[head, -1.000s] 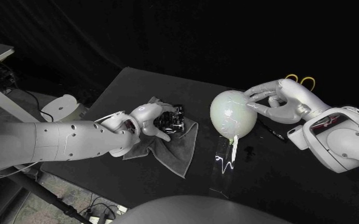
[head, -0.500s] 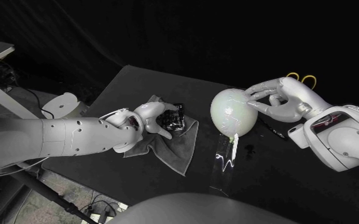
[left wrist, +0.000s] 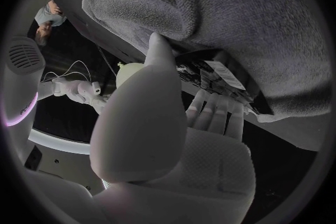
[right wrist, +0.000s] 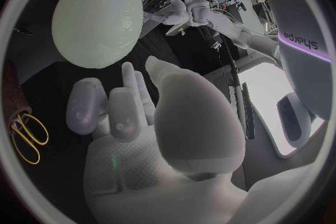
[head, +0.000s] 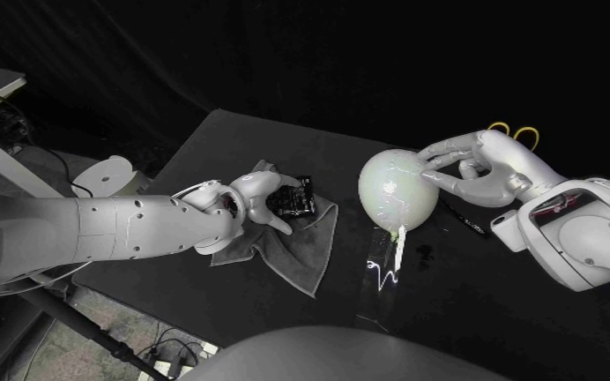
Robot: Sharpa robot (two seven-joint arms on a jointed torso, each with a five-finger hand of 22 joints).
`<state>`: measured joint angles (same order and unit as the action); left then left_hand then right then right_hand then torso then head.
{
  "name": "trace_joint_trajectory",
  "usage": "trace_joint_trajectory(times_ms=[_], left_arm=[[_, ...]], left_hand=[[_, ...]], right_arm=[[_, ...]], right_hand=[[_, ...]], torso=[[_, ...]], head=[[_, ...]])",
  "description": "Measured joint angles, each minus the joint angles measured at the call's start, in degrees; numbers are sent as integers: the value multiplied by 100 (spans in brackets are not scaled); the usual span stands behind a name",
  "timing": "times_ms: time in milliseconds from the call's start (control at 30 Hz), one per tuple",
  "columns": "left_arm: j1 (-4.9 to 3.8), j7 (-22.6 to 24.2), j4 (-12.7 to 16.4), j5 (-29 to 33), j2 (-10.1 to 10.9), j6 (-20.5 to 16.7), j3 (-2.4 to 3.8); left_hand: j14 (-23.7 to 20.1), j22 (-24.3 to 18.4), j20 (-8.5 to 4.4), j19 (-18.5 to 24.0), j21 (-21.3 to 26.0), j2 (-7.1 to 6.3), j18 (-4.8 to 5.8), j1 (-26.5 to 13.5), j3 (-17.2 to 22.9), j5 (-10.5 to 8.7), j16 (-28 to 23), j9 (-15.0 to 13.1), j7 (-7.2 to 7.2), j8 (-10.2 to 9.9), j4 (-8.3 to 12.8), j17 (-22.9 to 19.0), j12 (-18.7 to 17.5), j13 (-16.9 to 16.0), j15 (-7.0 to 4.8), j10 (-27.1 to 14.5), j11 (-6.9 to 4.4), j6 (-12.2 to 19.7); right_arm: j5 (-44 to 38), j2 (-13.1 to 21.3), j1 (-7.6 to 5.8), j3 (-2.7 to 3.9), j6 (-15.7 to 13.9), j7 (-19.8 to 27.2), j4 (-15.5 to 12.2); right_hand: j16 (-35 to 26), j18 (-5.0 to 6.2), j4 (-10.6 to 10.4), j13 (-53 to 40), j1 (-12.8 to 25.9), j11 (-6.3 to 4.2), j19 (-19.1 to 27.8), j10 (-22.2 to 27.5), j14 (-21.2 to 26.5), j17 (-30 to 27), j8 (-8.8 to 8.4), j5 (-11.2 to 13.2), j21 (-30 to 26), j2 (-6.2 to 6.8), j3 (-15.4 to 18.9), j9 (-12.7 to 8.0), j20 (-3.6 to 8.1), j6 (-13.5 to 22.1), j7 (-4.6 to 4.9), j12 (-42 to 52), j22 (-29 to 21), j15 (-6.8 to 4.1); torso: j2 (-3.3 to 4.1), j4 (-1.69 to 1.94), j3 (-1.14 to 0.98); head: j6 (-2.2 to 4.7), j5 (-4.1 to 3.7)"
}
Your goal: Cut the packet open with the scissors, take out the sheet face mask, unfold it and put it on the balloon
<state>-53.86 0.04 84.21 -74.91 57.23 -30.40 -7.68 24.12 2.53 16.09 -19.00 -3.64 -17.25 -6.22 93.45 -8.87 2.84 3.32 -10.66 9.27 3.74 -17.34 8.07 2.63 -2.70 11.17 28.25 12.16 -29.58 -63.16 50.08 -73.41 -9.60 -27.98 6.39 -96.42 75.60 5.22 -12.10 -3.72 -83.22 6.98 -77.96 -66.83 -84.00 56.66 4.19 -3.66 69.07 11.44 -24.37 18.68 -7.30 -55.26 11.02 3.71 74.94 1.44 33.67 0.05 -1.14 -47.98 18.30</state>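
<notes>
White letters are showing upside down on the robot's body [right wrist: 302, 22] in the right wrist view, and they seem to read "sharpa". The one black packet [left wrist: 223, 79] is carrying a white label, but its print is too small to read. The packet is lying on the single grey cloth [head: 295, 253] at the left side of the black table [head: 223, 138], and the left hand is covering part of it.

The left hand [head: 258, 197] is open around the packet. Its fingers [left wrist: 213, 115] are side by side at the near edge and its thumb is reaching up along the packet's end.

The one pale balloon [head: 396, 189] is sitting near the middle of the table with its knot towards the robot. The right hand [head: 486, 169] is reaching to the balloon's side with its fingers spread and half curled. The head view is showing the tips over the balloon's edge, while the right wrist view is showing a dark gap, so I cannot tell whether it is gripping.

One pair of yellow-handled scissors [head: 515, 136] is lying behind the right hand, with the blades hidden. A shiny clear strip [head: 382, 268] is lying just below the balloon, and it is hard to make out what it is.
</notes>
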Motion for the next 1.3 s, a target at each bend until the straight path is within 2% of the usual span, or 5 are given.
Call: trace_joint_trajectory(times_ms=[433,733,1000,1200,1300], left_arm=[[-20,145,-40,295,-9,17,23],[-22,261,-58,528,-7,16,31],[-24,347,-61,707,0,30,37],[-27,413,-77,840,3,54,41],[-29,450,-88,907,4,63,43]], left_hand=[[396,12,71,-191,-53,443,-107,387,654,27,92,-96,36,106,19,104,2,-18,72,343,85,-247],[477,11,50,-212,-52,528,-130,405,756,24,92,-115,57,128,27,110,2,-17,111,415,115,-307],[479,8,71,-232,-46,507,-130,422,770,24,92,-116,57,135,42,113,2,-17,113,415,115,-307],[480,-7,71,-232,-45,104,-129,162,13,25,92,-116,57,155,4,82,2,-16,114,391,139,-307],[467,-10,70,-231,-44,45,-129,-6,-203,25,92,-116,57,155,6,81,2,-16,127,391,139,-307]], right_arm=[[9,8,0,0,3,-7,2],[16,12,0,0,4,-8,8],[21,18,0,0,5,-8,13],[25,17,1,0,6,-8,17],[27,15,1,0,7,-8,18]], right_hand=[[19,0,-16,-5,31,0,21,0,0,17,0,0,26,-31,-16,0,-20,-8,-9,0,-3,0],[19,0,-16,-5,31,1,20,-1,0,18,0,0,25,-31,-16,0,-20,-9,-10,0,0,0],[19,0,-16,-4,31,1,20,-1,0,4,0,0,25,-31,-16,5,-20,-9,-11,0,0,0],[18,0,-16,-4,31,1,20,-1,0,-3,0,0,25,-31,-15,4,-20,-10,-12,0,-1,0],[18,0,-16,-4,51,1,21,-1,1,-3,0,0,25,-51,-15,4,-20,-17,-19,0,-2,0]], torso=[[2,5,0],[2,4,0],[2,5,0],[1,5,1],[1,5,0]], head=[[-21,-6],[-18,-2],[-11,-7],[-10,-9],[-10,-9]])
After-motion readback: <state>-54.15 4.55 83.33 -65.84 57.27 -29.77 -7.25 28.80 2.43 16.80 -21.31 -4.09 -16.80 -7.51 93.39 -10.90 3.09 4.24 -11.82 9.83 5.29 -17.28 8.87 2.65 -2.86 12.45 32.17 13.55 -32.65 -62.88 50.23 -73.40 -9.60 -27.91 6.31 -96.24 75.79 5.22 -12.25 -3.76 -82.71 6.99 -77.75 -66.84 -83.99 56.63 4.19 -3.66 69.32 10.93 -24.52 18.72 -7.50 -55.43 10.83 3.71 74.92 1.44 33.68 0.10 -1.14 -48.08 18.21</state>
